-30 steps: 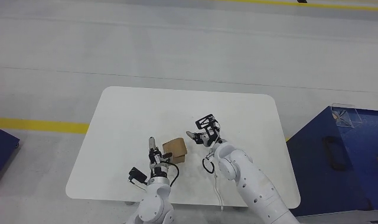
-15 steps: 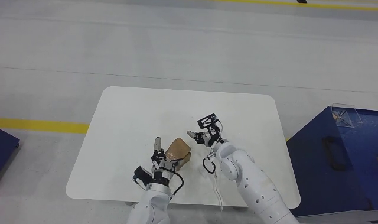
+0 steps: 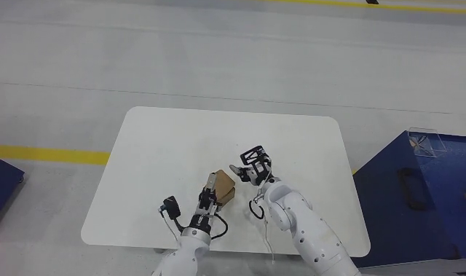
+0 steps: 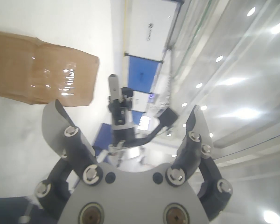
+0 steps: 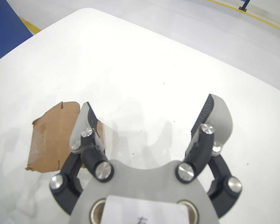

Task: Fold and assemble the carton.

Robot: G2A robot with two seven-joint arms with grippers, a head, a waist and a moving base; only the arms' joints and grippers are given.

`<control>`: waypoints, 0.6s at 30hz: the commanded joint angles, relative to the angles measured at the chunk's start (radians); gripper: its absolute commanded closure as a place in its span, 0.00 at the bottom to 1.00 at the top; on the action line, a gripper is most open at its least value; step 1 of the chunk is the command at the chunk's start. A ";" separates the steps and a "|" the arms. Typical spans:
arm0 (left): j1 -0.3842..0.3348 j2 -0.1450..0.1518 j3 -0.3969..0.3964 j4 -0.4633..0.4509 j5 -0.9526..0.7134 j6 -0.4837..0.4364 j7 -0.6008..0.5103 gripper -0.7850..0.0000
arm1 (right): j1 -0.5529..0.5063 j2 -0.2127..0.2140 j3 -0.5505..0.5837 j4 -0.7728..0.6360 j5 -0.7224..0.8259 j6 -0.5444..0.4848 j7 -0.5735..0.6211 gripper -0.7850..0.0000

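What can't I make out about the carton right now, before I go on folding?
- Top view: the carton is too small to show its flaps, and the left gripper overlaps one side.
- Left wrist view: the picture's edge cuts off part of the carton.
- Right wrist view: a finger of the right gripper hides one edge.

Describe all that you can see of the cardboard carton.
The carton is small and made of brown cardboard, with a glossy strip of clear tape across one face. It lies on the white table, toward the robot's side, between the open left end effector and the open right end effector. Neither grips it.
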 commanded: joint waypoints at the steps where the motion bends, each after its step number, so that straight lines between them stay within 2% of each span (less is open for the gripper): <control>1: 0.004 0.007 -0.005 0.001 0.107 0.113 -0.053 0.00 | 0.009 -0.004 -0.007 0.017 0.004 0.003 0.013 0.00; 4: -0.014 0.012 -0.021 0.022 0.105 0.205 -0.145 0.00 | 0.027 -0.012 -0.021 0.047 0.025 -0.009 0.022 0.00; 11: -0.071 0.007 -0.053 0.142 0.045 0.184 -0.180 0.00 | 0.054 -0.028 -0.050 0.098 0.032 -0.006 0.012 0.00; 13: -0.084 0.003 -0.057 0.174 0.028 0.175 -0.159 0.09 | 0.056 -0.031 -0.054 0.101 0.031 -0.007 0.007 0.00; 17: -0.100 -0.004 -0.052 0.207 0.003 0.146 -0.139 0.12 | 0.051 -0.035 -0.057 0.096 0.024 -0.003 -0.003 0.00; 18: -0.100 -0.006 -0.052 0.211 -0.011 0.136 -0.138 0.16 | 0.050 -0.035 -0.058 0.094 0.021 -0.001 -0.004 0.00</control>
